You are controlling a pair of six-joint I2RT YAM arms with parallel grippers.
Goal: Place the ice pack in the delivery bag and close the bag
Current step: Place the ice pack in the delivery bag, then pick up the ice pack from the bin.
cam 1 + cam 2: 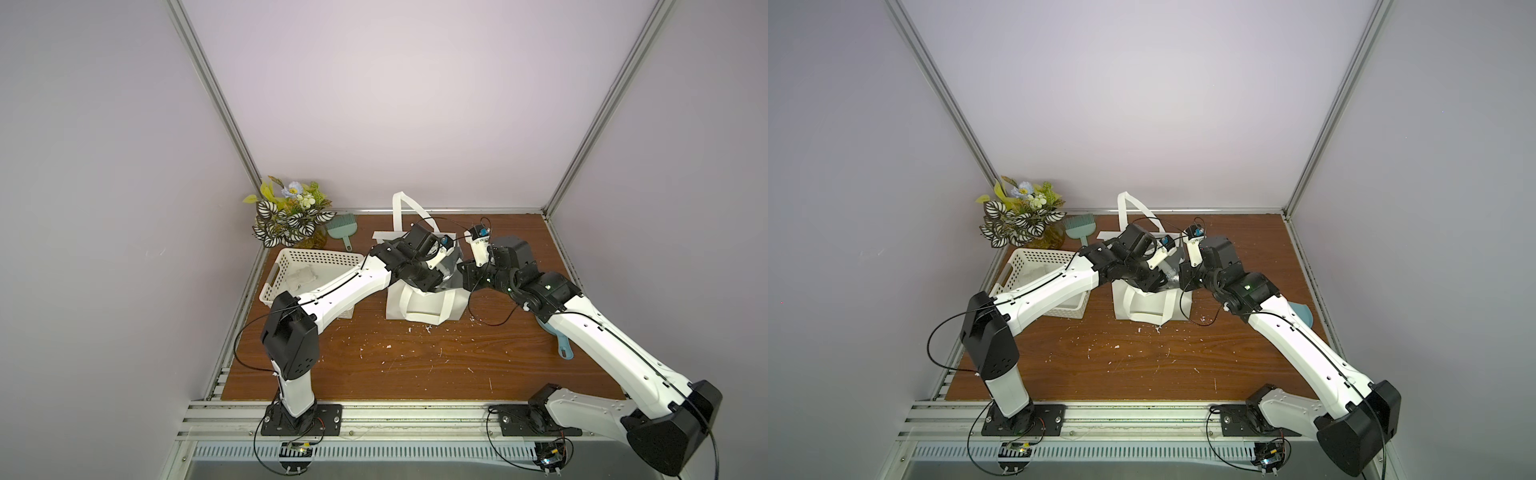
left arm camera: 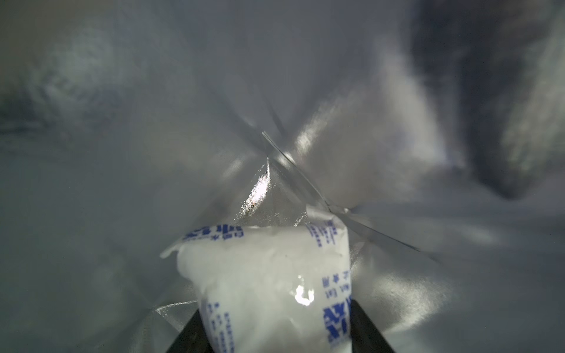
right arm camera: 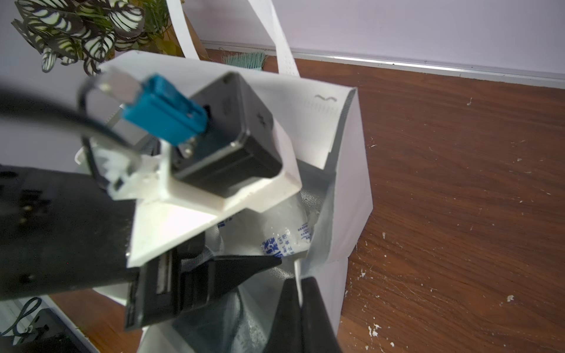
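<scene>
The delivery bag (image 1: 419, 307) stands upright mid-table, white with a silver foil lining (image 2: 153, 152); it shows in both top views (image 1: 1142, 307). My left gripper (image 2: 276, 318) reaches down into its mouth and is shut on the ice pack (image 2: 269, 275), a whitish pouch with blue print, held between the two black fingers (image 2: 360, 324). The pack hangs inside the bag above the foil bottom, and also shows in the right wrist view (image 3: 275, 223). My right gripper (image 3: 301, 284) is shut on the bag's right rim (image 3: 351, 183), with the wall pinched between its fingers.
A white perforated basket (image 1: 307, 266) with a whitish pouch (image 1: 301, 278) in it stands left of the bag, under the left arm. A potted plant (image 1: 291, 216) and a teal brush (image 1: 340, 230) sit at the back left. A blue scoop (image 1: 561, 340) lies under the right arm.
</scene>
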